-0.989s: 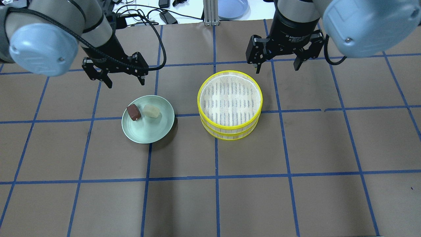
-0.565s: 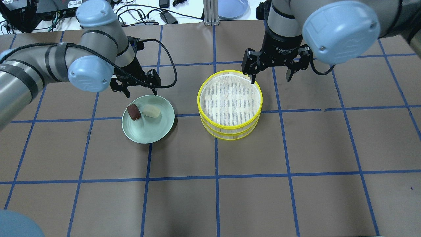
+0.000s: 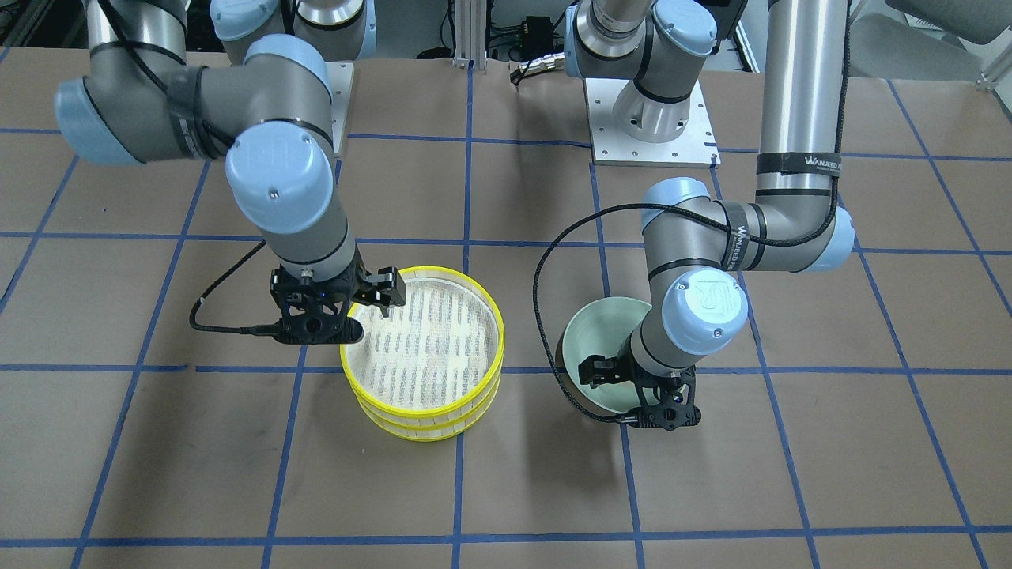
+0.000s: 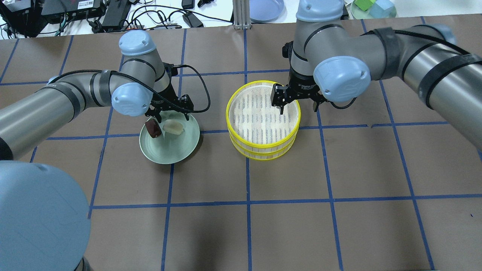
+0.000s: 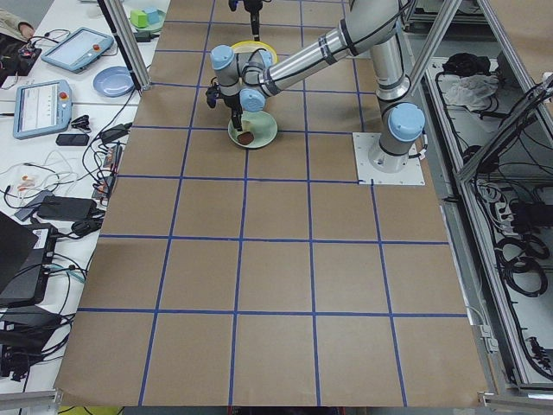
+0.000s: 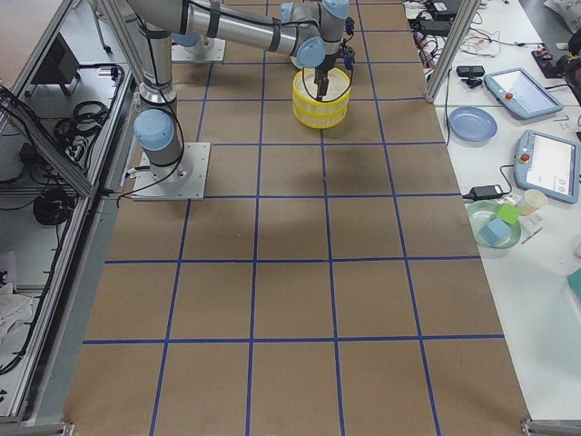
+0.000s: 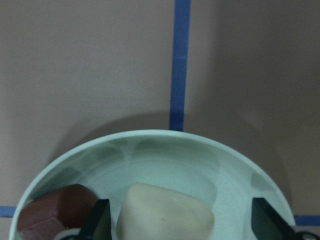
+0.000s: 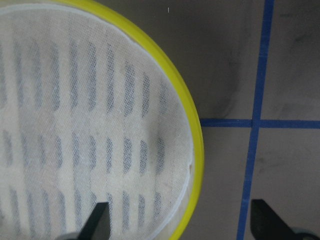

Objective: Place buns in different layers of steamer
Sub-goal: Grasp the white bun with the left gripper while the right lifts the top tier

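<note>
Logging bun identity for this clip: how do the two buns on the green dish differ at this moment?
The cream bun is pale and oblong; the brown bun is dark reddish and blockier. The cream bun lies between the open fingers of the left hand, while the brown bun sits just outside one finger. Both rest side by side on the green dish, neither in the steamer.

Brown table (image 4: 339,233) — blue-taped grid (image 4: 247,201) (cluttered white benches (image 6: 545,282) alongside).

Pale green dish (image 4: 169,152) sat on counter (image 4: 339,226); brown cover crossed by blue tape grid (image 4: 246,201). Past far edge: blue plate (image 4: 266,10), tangled cables (image 4: 158,15), two pendants (image 6: 522,91), bowl of blocks (image 6: 495,227), cup (image 6: 529,201).
</note>
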Controlling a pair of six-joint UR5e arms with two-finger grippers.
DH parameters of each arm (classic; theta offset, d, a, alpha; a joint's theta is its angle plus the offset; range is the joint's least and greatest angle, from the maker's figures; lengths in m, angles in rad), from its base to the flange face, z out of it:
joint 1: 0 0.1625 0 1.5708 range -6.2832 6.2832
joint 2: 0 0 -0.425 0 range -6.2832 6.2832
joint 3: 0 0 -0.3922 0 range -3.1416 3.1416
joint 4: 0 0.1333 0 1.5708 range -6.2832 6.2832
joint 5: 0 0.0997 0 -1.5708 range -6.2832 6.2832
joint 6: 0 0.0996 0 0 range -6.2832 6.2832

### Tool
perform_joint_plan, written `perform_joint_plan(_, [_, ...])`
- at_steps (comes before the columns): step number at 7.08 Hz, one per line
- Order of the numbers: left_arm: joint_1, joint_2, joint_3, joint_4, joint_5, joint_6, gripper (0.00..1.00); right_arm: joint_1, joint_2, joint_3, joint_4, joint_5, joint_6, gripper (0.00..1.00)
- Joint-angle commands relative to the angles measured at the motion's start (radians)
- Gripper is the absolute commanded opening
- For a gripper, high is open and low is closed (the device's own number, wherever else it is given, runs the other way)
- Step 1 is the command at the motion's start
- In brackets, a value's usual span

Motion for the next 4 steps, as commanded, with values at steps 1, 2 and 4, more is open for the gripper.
perform_joint_plan(1, [-0.004,-0.006,-0.024,0.005,-0.002,-0.008,1.0,0.0,0.052,0.007,-0.049,0.006,0.005,0.8])
perform_joint_plan(2, [-0.006,0.0,-0.026,0.002,0.0,-0.032,1.0,0.0,0.05,0.007,-0.052,0.006,0.005,0.49])
perform_joint_plan(4, [-0.024,0.014,-0.026,-0.006,-0.026,-0.038,1.0,-0.006,0.041,0.004,-0.041,-0.007,0.007,0.07])
